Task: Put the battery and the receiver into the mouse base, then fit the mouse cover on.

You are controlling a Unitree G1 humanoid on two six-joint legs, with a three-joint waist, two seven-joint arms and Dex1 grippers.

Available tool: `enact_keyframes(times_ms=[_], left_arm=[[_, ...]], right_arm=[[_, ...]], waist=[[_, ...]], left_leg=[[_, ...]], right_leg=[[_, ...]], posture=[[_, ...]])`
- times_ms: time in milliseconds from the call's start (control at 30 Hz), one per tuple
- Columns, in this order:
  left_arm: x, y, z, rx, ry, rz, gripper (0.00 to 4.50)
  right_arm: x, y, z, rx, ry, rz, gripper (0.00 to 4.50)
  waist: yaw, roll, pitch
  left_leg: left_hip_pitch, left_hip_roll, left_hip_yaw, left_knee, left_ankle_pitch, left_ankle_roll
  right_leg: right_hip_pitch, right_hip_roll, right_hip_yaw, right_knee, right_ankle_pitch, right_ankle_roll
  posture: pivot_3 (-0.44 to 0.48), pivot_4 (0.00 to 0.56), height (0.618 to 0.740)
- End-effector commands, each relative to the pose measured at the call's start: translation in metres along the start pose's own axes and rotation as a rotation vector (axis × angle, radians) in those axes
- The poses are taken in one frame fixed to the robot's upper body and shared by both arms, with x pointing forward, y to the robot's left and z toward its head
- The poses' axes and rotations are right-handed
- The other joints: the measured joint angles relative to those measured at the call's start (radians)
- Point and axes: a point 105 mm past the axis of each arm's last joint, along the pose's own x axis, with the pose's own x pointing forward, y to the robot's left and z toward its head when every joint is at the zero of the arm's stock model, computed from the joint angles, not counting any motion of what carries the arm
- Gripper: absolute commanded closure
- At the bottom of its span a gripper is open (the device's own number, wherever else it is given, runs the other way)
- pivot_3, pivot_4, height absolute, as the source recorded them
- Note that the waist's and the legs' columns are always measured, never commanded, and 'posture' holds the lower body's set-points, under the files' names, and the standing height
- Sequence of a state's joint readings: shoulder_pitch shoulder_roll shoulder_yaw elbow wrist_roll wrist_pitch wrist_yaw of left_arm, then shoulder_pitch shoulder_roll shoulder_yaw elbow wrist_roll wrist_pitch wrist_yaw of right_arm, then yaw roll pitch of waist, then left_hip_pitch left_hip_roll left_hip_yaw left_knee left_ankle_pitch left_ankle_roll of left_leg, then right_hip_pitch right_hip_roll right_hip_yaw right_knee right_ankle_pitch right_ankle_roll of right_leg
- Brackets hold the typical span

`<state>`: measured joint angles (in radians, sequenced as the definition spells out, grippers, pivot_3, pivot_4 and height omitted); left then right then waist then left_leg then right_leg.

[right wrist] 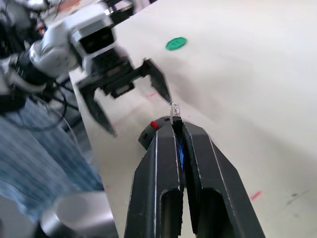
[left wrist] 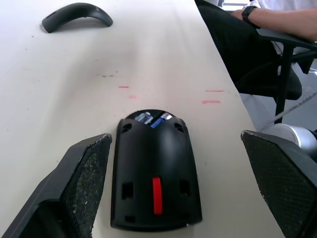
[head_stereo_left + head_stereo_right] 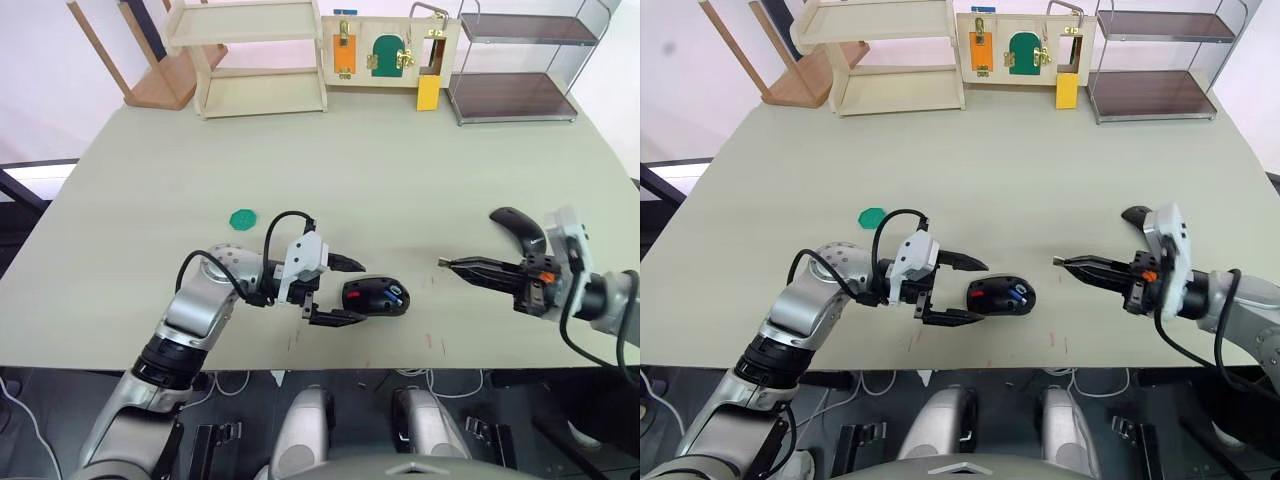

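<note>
The mouse base (image 3: 376,297), a black shell with red parts, lies near the table's front edge with the blue battery (image 2: 159,120) seated in its hollow. My left gripper (image 3: 355,291) is open, one finger on each side of the base's left end. To the right, my right gripper (image 3: 447,264) points at the base from a short gap away. It is shut on the tiny receiver (image 1: 174,109), which sticks out of its tip. The curved black mouse cover (image 3: 518,228) rests on the table just behind the right gripper.
A flat green disc (image 3: 243,219) lies behind the left arm. Wooden shelves (image 3: 258,55), a latch board (image 3: 385,50) and a wire rack (image 3: 520,65) line the far edge. A person (image 2: 257,20) sits beside the table's front edge.
</note>
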<state>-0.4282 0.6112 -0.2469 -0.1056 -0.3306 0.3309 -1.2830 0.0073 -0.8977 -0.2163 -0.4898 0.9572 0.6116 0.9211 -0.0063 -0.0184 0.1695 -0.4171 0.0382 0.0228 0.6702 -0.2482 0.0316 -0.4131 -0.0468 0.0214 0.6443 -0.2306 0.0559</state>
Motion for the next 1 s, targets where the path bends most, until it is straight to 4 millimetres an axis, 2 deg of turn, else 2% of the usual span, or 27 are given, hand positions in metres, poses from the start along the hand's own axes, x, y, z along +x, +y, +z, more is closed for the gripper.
enact_keyframes(times_ms=[33,133,333,1000], left_arm=[[0.006,0.001,0.002,0.019,0.012,-0.015,0.05],[0.011,0.004,0.001,0.029,0.019,-0.016,0.05],[0.020,0.005,-0.011,0.001,0.098,-0.030,0.05],[0.041,0.017,-0.027,0.005,0.175,0.004,0.05]], right_arm=[[-0.009,0.001,-0.005,-0.253,0.045,0.069,4.50],[-0.013,0.000,-0.017,-0.350,0.090,0.102,4.50],[-0.015,0.000,-0.029,-0.432,0.123,0.143,4.50],[-0.008,0.005,-0.022,-0.427,0.081,0.151,4.50]], waist=[[-0.002,0.000,0.000],[-0.002,0.000,0.000],[-0.001,0.000,0.000],[0.010,0.000,0.000]], left_leg=[[0.001,0.000,0.000,0.000,0.000,0.000],[0.001,0.000,0.001,0.000,0.000,0.000],[0.001,0.000,0.002,0.000,0.000,0.000],[0.002,0.000,0.001,0.003,0.000,0.000]], right_leg=[[0.000,0.000,0.000,0.000,0.000,0.000],[0.001,0.000,0.000,0.000,-0.001,0.001],[0.001,0.000,0.000,0.001,0.000,0.000],[0.002,0.000,0.000,0.004,0.000,-0.001]], posture=[[0.000,0.150,0.740],[0.000,0.150,0.740],[0.000,0.150,0.740],[0.000,0.150,0.740]])
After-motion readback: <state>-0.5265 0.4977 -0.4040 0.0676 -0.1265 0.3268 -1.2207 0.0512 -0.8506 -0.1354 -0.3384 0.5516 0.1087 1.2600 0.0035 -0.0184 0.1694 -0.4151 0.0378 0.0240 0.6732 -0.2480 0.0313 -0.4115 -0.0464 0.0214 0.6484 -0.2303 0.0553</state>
